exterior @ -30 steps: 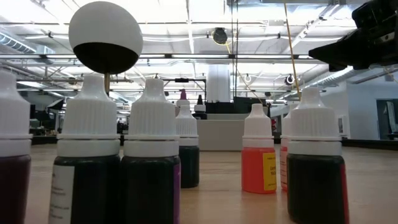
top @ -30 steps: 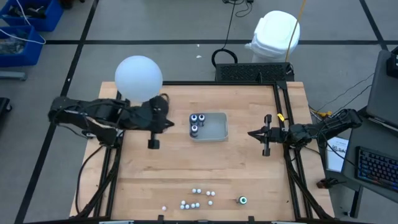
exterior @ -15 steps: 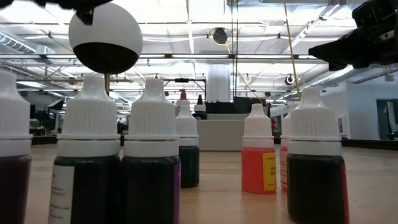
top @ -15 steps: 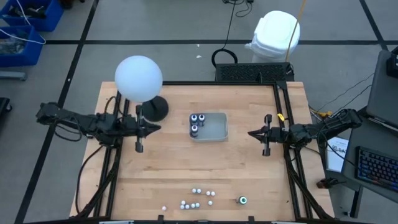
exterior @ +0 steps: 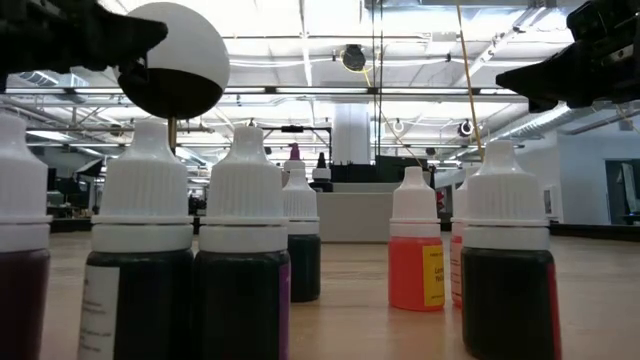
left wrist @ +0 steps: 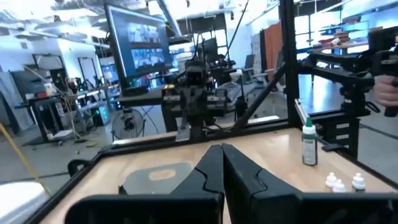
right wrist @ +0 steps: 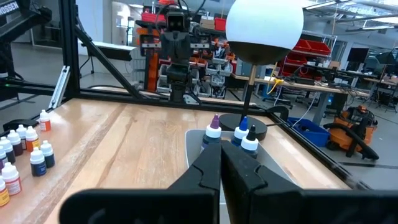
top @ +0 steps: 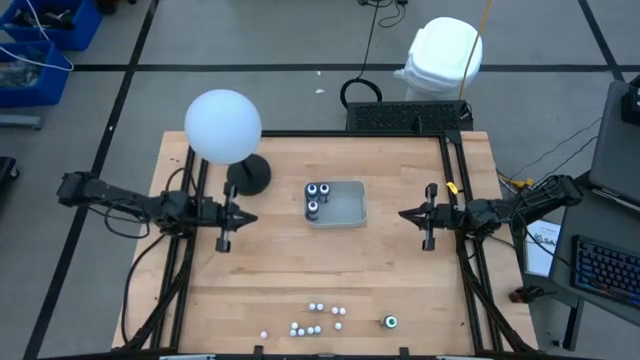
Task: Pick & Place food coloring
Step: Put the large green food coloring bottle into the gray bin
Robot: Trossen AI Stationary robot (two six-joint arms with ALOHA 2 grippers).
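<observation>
Currently both arms sit at the table's side edges, pincers facing each other. Left gripper (top: 224,240): fingers together, holding nothing, just beside the dark base of the globe lamp (top: 223,125). Right gripper (top: 429,240): fingers together, empty. Clear tray (top: 348,208) lies between the two pincers, three capped bottles (top: 317,195) standing in its end nearer the left one. Remaining food coloring (top: 317,318) clusters at the table's near edge, well apart from both pincers; one green-topped bottle (top: 390,322) stands beside that cluster.
</observation>
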